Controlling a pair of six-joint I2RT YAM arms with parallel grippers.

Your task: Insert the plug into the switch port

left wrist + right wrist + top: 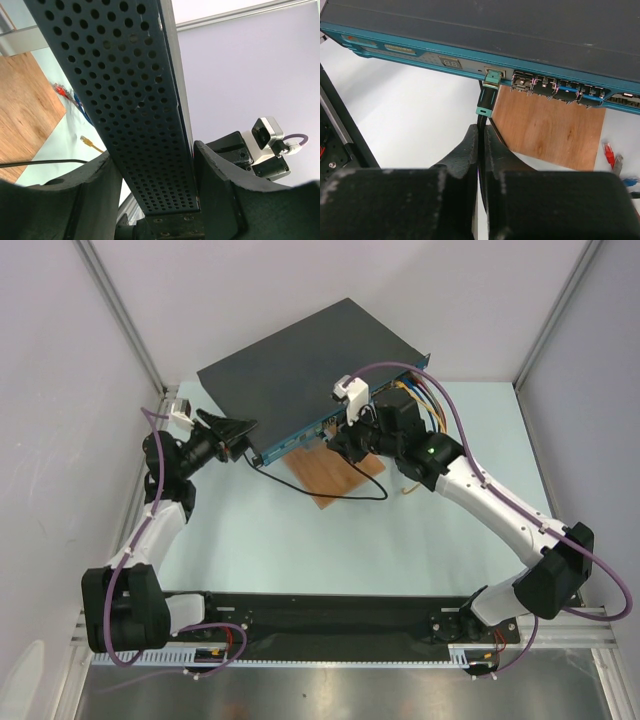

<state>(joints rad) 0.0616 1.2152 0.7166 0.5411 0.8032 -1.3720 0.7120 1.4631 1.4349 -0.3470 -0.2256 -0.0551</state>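
The switch (300, 365) is a big flat dark-grey box with a narrow blue face (420, 52). My right gripper (481, 131) is shut on the thin black cable (481, 120) just below the blue face. The pale teal plug (491, 80) stands at a small rectangular port (493, 72) left of the port row, its tip inside the opening. In the top view my right gripper (345, 445) sits against the blue face. My left gripper (154, 152) clamps the box's perforated side (135, 100) at its left corner, as the top view (238, 430) also shows.
A wooden board (550, 125) lies under the box's front. Yellow, blue and red cables (428, 400) run from the right ports; a red end (607, 152) and a yellow end (86, 141) lie loose. The black cable loops on the table (340, 496). Enclosure walls stand close around.
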